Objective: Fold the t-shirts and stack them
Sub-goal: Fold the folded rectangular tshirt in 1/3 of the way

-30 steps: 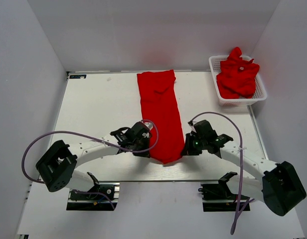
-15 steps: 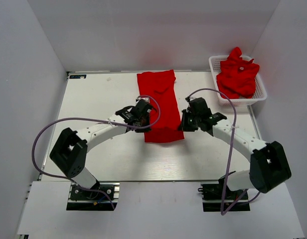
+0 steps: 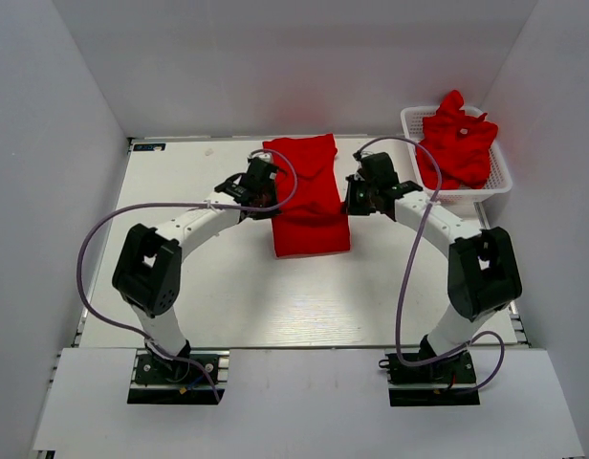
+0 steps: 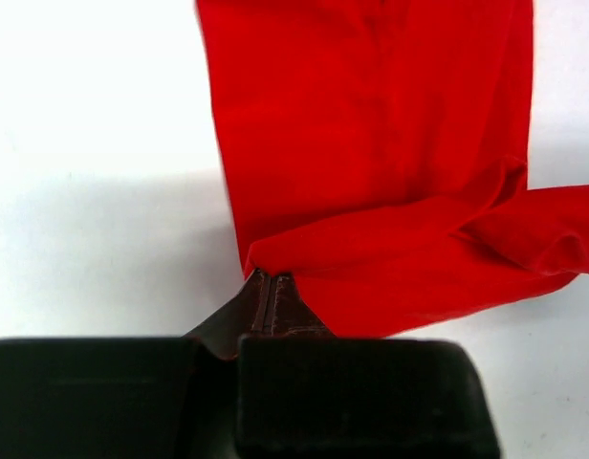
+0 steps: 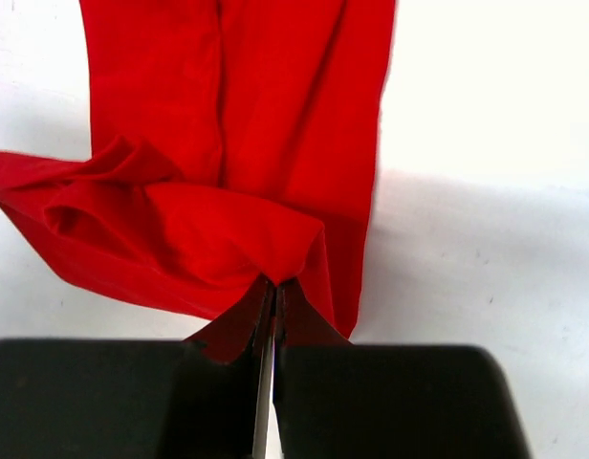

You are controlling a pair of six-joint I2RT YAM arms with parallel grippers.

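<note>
I've got the left fingers (image 4: 249, 311) pressed together on the L edge of the red t-shirt (image 3: 309, 206), pinching a bunched fold of cloth. The right fingers (image 5: 299, 320) are doing the same on the R edge. The shirt lies mid-desk (image 3: 199, 277) toward the far side, a long strip doubled over itself, w/ the pinched layer on top and an arm on each side. More red t-shirts (image 3: 457, 143) are heaped in the white mesh basket (image 3: 459, 196) at the far R corner, well apart from both arms.
</note>
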